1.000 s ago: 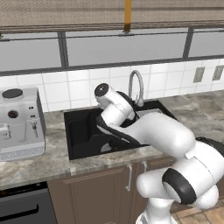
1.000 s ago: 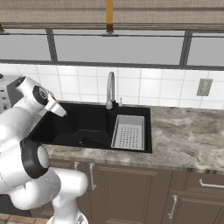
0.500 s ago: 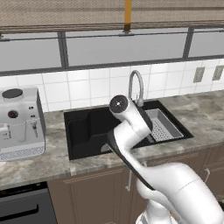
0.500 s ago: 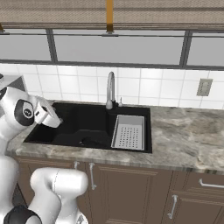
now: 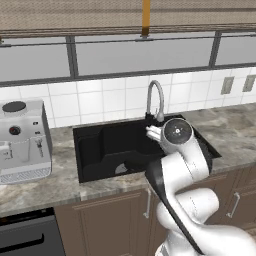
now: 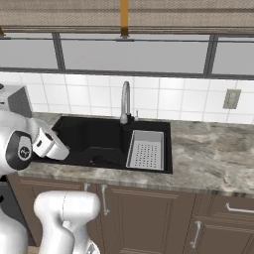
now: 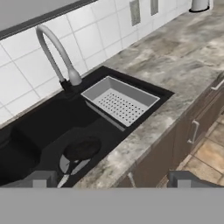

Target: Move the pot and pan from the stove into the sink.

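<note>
A black pan [image 7: 81, 148] lies on the floor of the black sink [image 7: 39, 127], its handle pointing toward the front edge. A grey strainer tray [image 7: 119, 101] sits beside it, below the curved tap [image 7: 54, 48]. The gripper [image 7: 113, 178] is wide open above the counter edge, holding nothing.

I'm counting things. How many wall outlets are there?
2. One outlet on the tiles right of the tap, the second outlet beside it. More may be out of view.
</note>
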